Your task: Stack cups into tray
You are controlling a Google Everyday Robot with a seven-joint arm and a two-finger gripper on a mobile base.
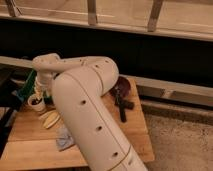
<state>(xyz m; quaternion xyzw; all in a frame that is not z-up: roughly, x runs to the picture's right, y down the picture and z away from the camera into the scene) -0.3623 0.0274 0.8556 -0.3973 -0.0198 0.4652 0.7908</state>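
Table [135,132] of wood beneath windows; jaws [39,96], state unclear, above cup [36,103].

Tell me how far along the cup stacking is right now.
Nothing looks stacked yet. The green tray shows only as a sliver behind the arm, its contents hidden. In hand: the claw hangs right over the cream-white cup, which stands on the wooden table beside the tray. Left: lift that cup into the tray, then find the other cups, none visible.

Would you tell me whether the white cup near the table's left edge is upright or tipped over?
Upright: the white cup sits on the wooden table, rim up, dark opening showing. The pincer hangs just above it.
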